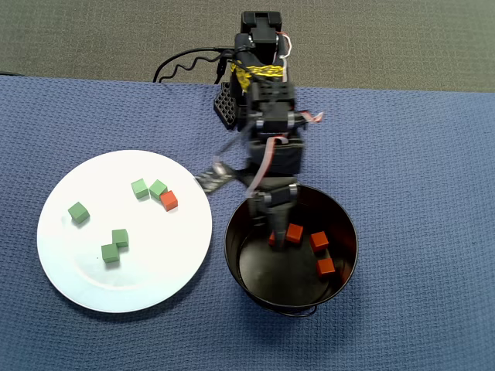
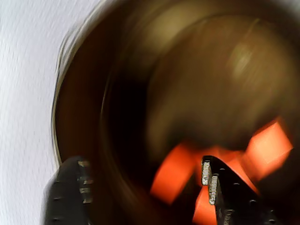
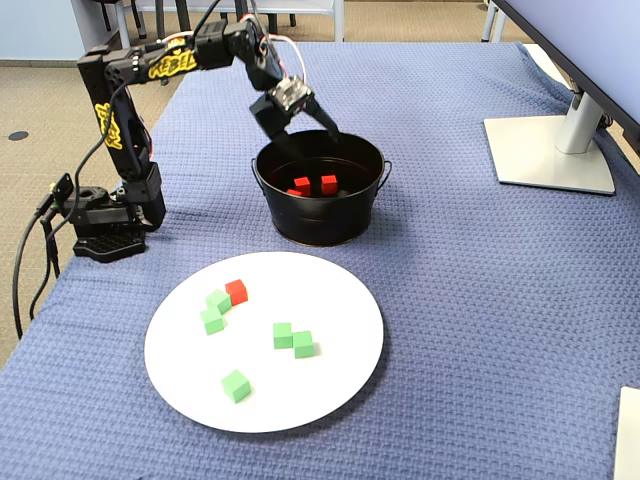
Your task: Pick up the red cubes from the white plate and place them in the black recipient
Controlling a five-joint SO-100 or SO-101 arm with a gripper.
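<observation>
In the overhead view the arm reached down from the far edge of the blue cloth (image 1: pixel 418 154); its gripper (image 1: pixel 280 224) hung over the opening of the black recipient (image 1: pixel 235 255); in the fixed view the gripper (image 3: pixel 310 135) stood with its two fingers spread wide apart and nothing between them; the wrist view, heavily blurred, agreed, with one finger (image 2: pixel 70 197) at the lower left and the other (image 2: pixel 229 197) at the lower right, well apart.

Inside the recipient lay red cubes (image 1: pixel 319 240); three showed clearly in the overhead view and a fourth seemed half hidden beside the gripper, though I cannot tell for certain; the fixed view showed two and part of a third.

The white plate (image 1: pixel 69 263) sat to the left of the recipient in the overhead view, their rims nearly touching; one red cube (image 1: pixel 168 201) remained on it near its right edge, touching a green cube (image 1: pixel 158 188); four more green cubes lay scattered across the plate.
</observation>
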